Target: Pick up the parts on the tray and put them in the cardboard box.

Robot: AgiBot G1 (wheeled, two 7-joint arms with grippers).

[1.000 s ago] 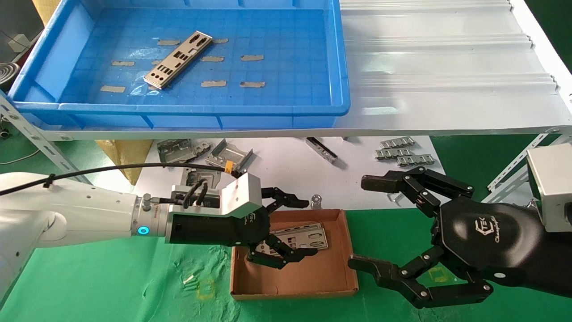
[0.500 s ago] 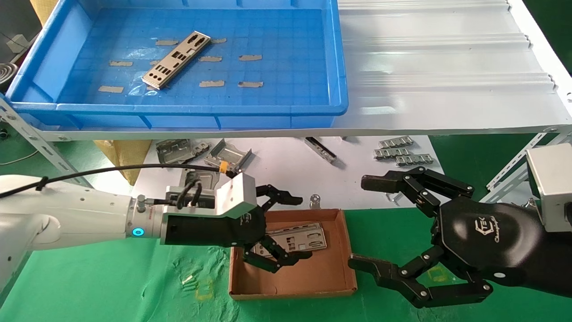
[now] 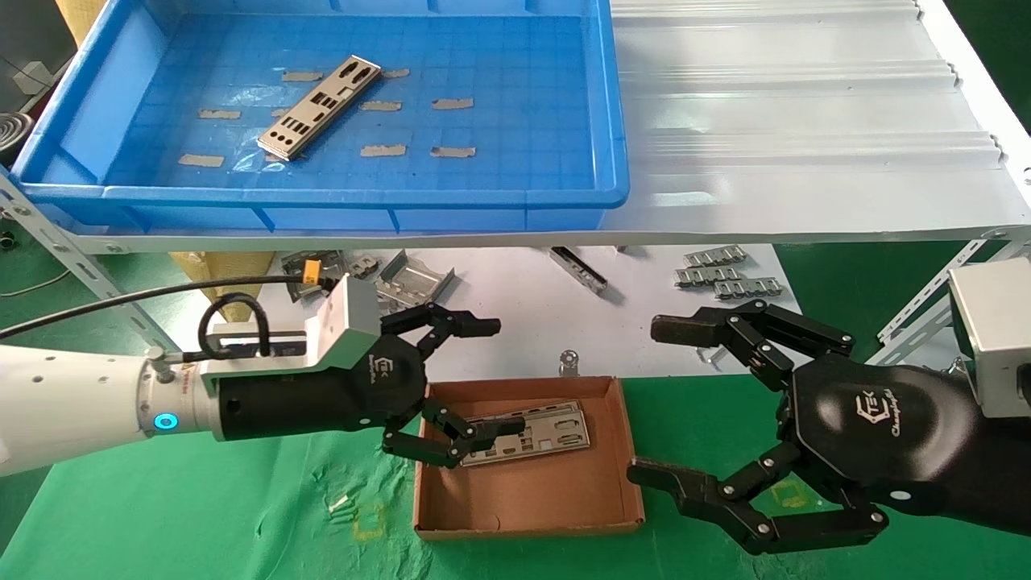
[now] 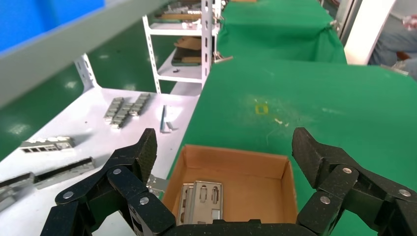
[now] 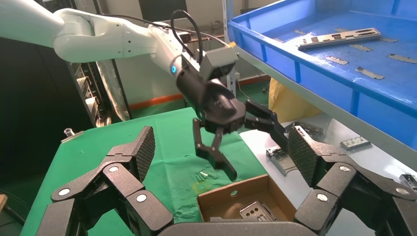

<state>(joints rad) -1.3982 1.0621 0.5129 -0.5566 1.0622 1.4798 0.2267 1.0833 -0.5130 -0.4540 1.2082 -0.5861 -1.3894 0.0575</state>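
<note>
Left end effector, fingers spread apart and empty, is retreating toward 9 o'clock from the shallow brown cardboard box, leaving the punched silver-grey metal plates inside. Right end effector is idling spread apart at 3 o'clock.

1 part flat in tray; parts in cardboard box.

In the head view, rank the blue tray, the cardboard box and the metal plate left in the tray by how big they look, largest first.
1. blue tray, by far the largest.
2. cardboard box, much smaller than the tray.
3. metal plate in the tray, the smallest.

The tray lies nearer the camera, so this order looks safe.
</note>
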